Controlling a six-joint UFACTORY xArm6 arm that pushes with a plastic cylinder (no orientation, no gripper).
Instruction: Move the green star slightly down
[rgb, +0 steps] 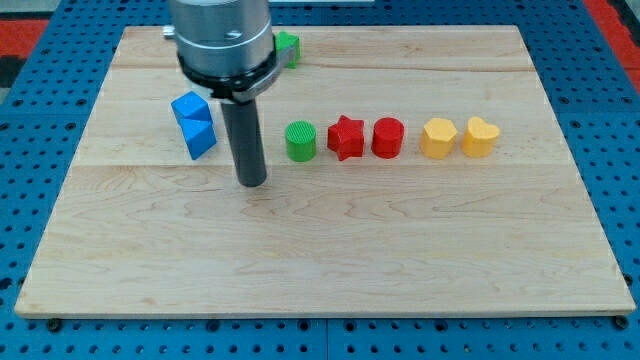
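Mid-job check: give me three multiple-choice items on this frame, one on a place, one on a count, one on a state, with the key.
1. Where is my tip?
A. Left of the green cylinder, below the blue blocks
B. Right of the yellow blocks
C. At the board's bottom edge

2. How many red blocks show?
A. One
B. Two
C. Three

3. How does the green star stand?
A. Touching my tip
B. Partly hidden behind the arm at the view's top, apart from my tip
C. In the row, between the red blocks

Key: 1 A, the rod ends just left of the cylinder. 2 B, a red star and a red cylinder. 3 B, only its right part shows by the arm, far above the tip.
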